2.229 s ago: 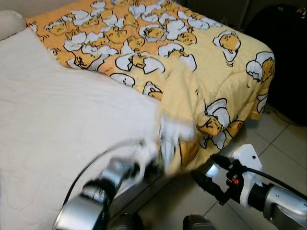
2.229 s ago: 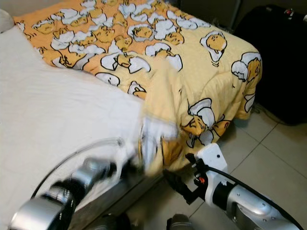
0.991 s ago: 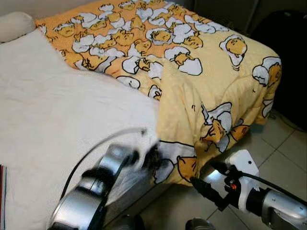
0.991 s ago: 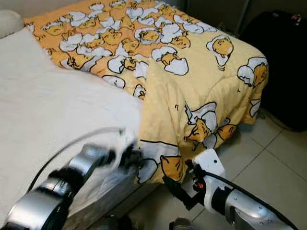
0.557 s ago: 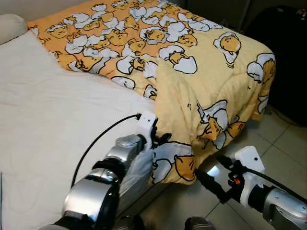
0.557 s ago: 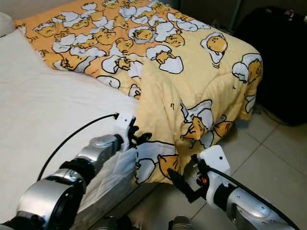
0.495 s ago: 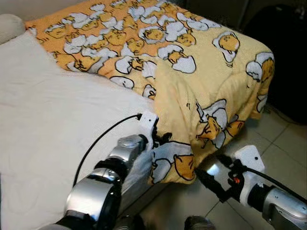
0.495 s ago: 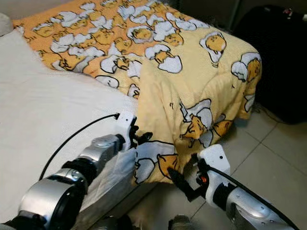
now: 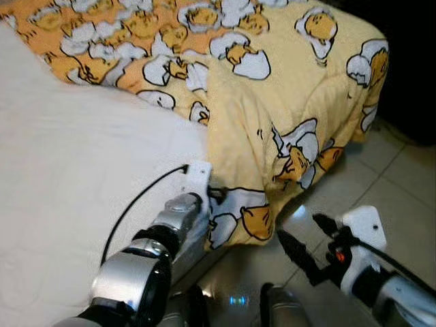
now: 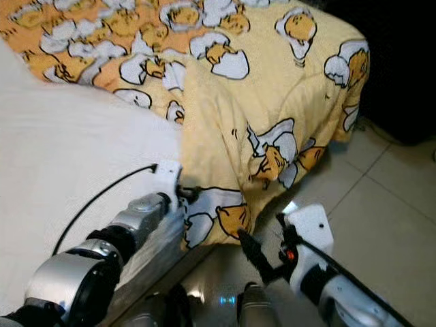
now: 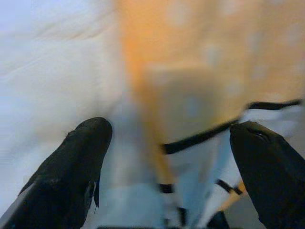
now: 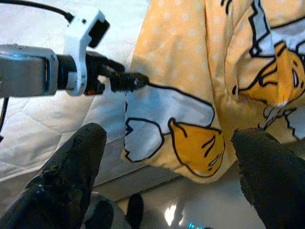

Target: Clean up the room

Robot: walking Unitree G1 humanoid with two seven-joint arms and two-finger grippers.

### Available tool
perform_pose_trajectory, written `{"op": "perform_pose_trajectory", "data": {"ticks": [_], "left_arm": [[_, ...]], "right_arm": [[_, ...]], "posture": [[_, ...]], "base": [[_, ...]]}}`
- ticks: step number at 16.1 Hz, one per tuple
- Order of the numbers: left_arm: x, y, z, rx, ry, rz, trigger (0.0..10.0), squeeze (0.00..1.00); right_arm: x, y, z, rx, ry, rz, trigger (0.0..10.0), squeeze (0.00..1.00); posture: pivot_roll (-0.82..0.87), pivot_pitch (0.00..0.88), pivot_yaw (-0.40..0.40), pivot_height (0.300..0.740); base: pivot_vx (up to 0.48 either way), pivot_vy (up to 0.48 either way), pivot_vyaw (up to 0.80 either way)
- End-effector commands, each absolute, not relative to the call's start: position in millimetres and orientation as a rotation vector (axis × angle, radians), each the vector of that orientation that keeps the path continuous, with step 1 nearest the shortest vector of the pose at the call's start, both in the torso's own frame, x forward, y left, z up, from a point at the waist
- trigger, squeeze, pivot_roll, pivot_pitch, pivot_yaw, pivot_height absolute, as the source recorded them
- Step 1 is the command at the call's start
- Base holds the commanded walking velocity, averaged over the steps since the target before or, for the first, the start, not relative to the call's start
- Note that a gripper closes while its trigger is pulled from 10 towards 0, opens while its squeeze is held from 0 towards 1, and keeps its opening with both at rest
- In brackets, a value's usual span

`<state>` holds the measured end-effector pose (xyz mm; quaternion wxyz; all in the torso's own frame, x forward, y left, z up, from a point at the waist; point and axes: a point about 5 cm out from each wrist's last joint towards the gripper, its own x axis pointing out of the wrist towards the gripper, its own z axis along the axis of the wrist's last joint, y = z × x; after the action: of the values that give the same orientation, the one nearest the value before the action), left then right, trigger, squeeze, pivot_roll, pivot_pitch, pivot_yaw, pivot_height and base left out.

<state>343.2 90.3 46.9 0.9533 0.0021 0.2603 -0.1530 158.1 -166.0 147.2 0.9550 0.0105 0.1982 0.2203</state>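
The yellow-orange comforter (image 9: 272, 102), printed with egg-yolk cartoon figures, covers the far part of the bed and hangs over its foot corner down toward the tiled floor (image 9: 402, 191). One fold of it droops at the bed's side edge, ending in a flap with a white-and-orange egg print. The left gripper (image 9: 216, 195) sits right at that flap, at the border between the comforter and the bare white mattress sheet (image 9: 75, 170). In the left wrist view its two black fingers (image 11: 81, 162) stand spread apart, with the blurred flap edge lying between them; contact with the cloth cannot be confirmed from the blurred picture, so the gripper reads as released. A black cable loops from the left arm's wrist over the sheet. The right gripper (image 9: 300, 248) hovers high over the floor, just beside the hanging flap, its fingers (image 12: 71, 167) wide apart and holding nothing. A dark object (image 9: 415, 61) stands beyond the bed's foot. The robot's feet show at the bottom edge on the glossy tiles.
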Motion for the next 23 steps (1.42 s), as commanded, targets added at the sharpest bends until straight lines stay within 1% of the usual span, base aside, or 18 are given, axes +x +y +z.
{"op": "perform_pose_trajectory", "data": {"ticks": [1, 2, 3, 4, 5, 6, 9, 12, 13, 17, 23], "left_arm": [[339, 94, 40, -0.03, 0.56, -0.286, 10.0, 0.0], [338, 94, 40, -0.061, 0.563, -0.287, 10.0, 0.0], [335, 86, 37, -0.159, 0.579, -0.328, 8.0, 0.0], [335, 86, 37, -0.159, 0.579, -0.328, 8.0, 0.0], [333, 80, 37, -0.186, 0.581, -0.376, 0.8, 0.0], [331, 74, 36, -0.203, 0.584, -0.411, 0.0, 0.0], [330, 67, 38, -0.242, 0.574, -0.428, 0.0, 0.0], [328, 64, 37, -0.212, 0.571, -0.475, 0.0, 0.0], [327, 62, 36, -0.226, 0.57, -0.481, 0.0, 0.0], [327, 63, 36, -0.253, 0.569, -0.473, 0.0, 0.0], [328, 64, 37, -0.267, 0.57, -0.478, 0.0, 0.0]], "right_arm": [[153, -165, 151, 0.034, 0.403, 0.446, 10.0, 0.0], [151, -165, 151, 0.038, 0.403, 0.444, 10.0, 0.0], [148, -165, 152, 0.05, 0.405, 0.442, 10.0, 0.0], [148, -165, 152, 0.05, 0.405, 0.442, 10.0, 0.0], [147, -164, 152, 0.056, 0.404, 0.446, 10.0, 0.0], [147, -164, 152, 0.06, 0.403, 0.448, 10.0, 0.0], [148, -167, 153, 0.055, 0.395, 0.442, 10.0, 0.0], [148, -166, 153, 0.055, 0.395, 0.443, 10.0, 0.0], [148, -165, 153, 0.055, 0.395, 0.447, 10.0, 0.0], [149, -166, 155, 0.051, 0.39, 0.455, 10.0, 0.0], [150, -175, 157, 0.036, 0.394, 0.474, 10.0, 0.0]], "posture": [[-0.43, 0.29, 0.114, 0.74], [-0.43, 0.29, 0.114, 0.74], [-0.43, 0.282, 0.111, 0.74], [-0.43, 0.282, 0.111, 0.74], [-0.43, 0.276, 0.107, 0.74], [-0.43, 0.271, 0.105, 0.74], [-0.43, 0.264, 0.107, 0.74], [-0.44, 0.26, 0.108, 0.74], [-0.44, 0.259, 0.108, 0.74], [-0.44, 0.251, 0.112, 0.74], [-0.43, 0.249, 0.13, 0.74]], "base": [[0.0, 0.0, 0.0], [0.0, 0.0, 0.0], [0.0, 0.0, 0.0], [0.0, 0.0, 0.0], [0.0, 0.0, 0.0], [0.0, 0.0, 0.0], [0.0, 0.0, 0.0], [0.0, 0.0, 0.0], [0.0, 0.0, 0.0], [0.0, 0.0, 0.0], [0.0, 0.0, 0.0]]}}
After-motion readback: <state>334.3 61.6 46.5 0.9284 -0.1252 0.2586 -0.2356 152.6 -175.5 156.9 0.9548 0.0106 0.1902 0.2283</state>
